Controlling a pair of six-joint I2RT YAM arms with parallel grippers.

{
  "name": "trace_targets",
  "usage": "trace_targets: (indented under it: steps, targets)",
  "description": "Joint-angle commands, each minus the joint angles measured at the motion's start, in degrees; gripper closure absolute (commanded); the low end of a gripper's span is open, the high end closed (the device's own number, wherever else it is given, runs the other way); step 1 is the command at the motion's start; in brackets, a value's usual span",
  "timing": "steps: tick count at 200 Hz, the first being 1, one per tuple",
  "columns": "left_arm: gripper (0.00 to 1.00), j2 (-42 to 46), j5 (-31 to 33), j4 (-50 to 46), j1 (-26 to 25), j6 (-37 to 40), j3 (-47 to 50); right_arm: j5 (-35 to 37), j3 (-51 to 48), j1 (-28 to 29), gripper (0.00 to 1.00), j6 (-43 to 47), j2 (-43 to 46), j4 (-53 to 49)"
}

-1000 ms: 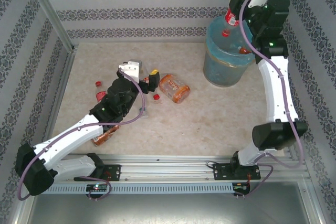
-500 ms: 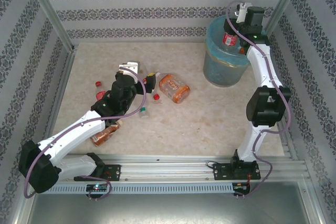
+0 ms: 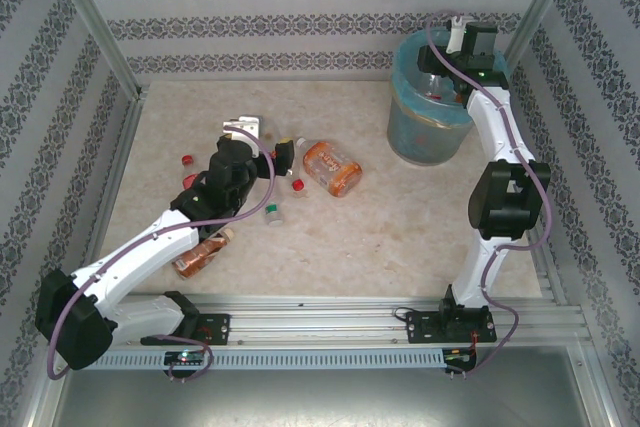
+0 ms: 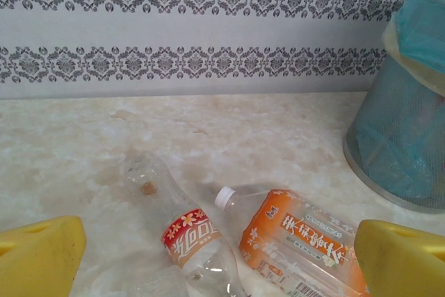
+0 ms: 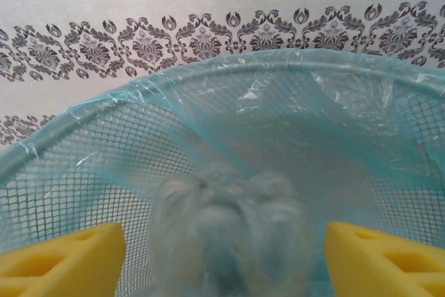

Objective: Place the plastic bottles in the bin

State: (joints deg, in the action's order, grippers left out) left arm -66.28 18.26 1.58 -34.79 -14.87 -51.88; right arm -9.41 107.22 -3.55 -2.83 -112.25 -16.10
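Your right gripper point(image 5: 222, 259) hangs over the bin point(image 3: 425, 137) with its fingers spread. The released bottle point(image 5: 229, 227), carried a second ago, is a blur inside the liner. Your left gripper point(image 4: 219, 259), also spread wide, has barely shifted above the orange-labelled bottle point(image 4: 306, 238) on the table point(image 3: 400, 237).

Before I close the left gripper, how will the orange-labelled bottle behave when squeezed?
The orange-labelled bottle lies on its side on the smooth table, so a nudge would probably roll it. Its neck looks clear, so it is likely nearly empty, light, and its thin plastic may dent when squeezed.
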Motion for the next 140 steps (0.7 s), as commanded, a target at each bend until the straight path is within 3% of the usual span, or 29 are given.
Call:
trace_targets:
  steps: [1, 39, 71, 112, 140]
  targets:
    - [0.00, 1.4, -0.3, -2.1, 0.9, -1.0, -0.2, 0.6, -0.5, -0.2, 0.22, -0.3, 1.9, 1.1]
    - [0.00, 1.5, -0.4, -12.2, 2.0, -3.2, -3.6, -0.6, 1.2, -0.1, 0.22, -1.4, 4.0, -0.1]
    - [0.00, 0.1, -1.3, -31.9, 3.1, -5.1, -10.9, -0.9, 3.4, 0.5, 0.20, -2.0, 8.1, -2.0]
    - [0.04, -2.7, -8.6, -54.5, 5.3, -11.6, -16.6, 0.5, 3.2, 3.7, 0.19, -1.7, 15.0, -3.8]
    - [0.06, -4.7, -15.6, -55.9, 6.8, -14.8, -15.1, 1.8, 0.9, 6.5, 0.19, -1.5, 19.0, -4.0]
